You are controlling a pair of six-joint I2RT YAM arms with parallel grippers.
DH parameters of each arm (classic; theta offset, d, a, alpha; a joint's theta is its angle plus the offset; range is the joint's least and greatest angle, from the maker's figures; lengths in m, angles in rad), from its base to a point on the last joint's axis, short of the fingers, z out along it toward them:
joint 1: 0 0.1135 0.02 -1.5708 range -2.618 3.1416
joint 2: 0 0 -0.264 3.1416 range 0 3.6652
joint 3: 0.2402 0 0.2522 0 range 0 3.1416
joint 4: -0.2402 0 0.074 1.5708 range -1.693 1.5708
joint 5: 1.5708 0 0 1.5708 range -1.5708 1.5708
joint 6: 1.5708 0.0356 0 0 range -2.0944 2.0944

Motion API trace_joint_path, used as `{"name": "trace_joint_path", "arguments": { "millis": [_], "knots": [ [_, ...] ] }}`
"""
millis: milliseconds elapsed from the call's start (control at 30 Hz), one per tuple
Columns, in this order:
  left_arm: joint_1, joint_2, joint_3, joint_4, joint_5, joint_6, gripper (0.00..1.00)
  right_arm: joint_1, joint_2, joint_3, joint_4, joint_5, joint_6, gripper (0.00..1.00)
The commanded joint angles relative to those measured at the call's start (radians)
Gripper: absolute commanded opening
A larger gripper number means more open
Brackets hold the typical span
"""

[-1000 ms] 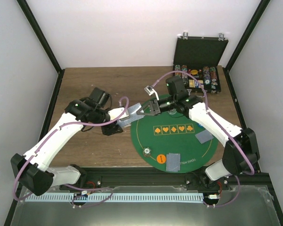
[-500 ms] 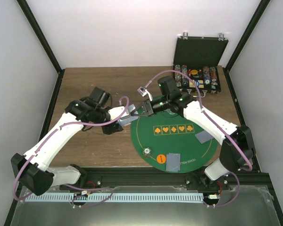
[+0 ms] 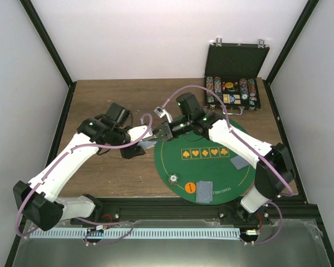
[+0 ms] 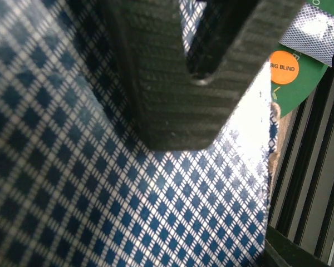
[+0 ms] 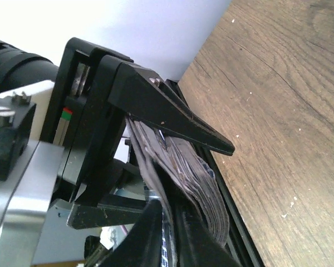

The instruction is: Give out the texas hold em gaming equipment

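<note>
Two tools meet: left tool (image 3: 143,146) clamps the card deck (image 5: 183,172), right tool (image 3: 155,137) pinches one card (image 5: 167,247).

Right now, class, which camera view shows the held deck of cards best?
Right wrist: the deck of cards appears edge-on, its layered stack clear. Left wrist shows mostly a close-up of one checked card back. Top external shows just a small sliver.
</note>
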Motion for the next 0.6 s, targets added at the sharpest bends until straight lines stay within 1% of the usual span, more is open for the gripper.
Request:
{"name": "trace_joint_path", "arguments": {
  "millis": [0,100,233,333,400,567],
  "knots": [
    [-0.003,-0.005,0.022,0.025,0.012,0.0,0.54,0.012,-0.011,0.042,-0.005,0.053,-0.012,0.16],
    [-0.003,-0.008,0.021,0.025,0.016,0.003,0.53,0.012,-0.02,0.047,-0.033,0.097,-0.033,0.25],
    [-0.003,-0.007,0.022,0.022,0.022,0.006,0.52,0.012,-0.026,0.066,-0.086,0.161,-0.064,0.29],
    [-0.002,-0.008,0.018,0.021,0.023,0.006,0.52,0.01,-0.034,0.084,-0.13,0.212,-0.093,0.29],
    [-0.002,-0.01,0.015,0.021,0.022,0.008,0.52,0.01,-0.039,0.09,-0.152,0.248,-0.107,0.27],
    [-0.003,-0.011,0.016,0.02,0.023,0.009,0.52,0.01,-0.046,0.101,-0.191,0.283,-0.124,0.25]
  ]
}}
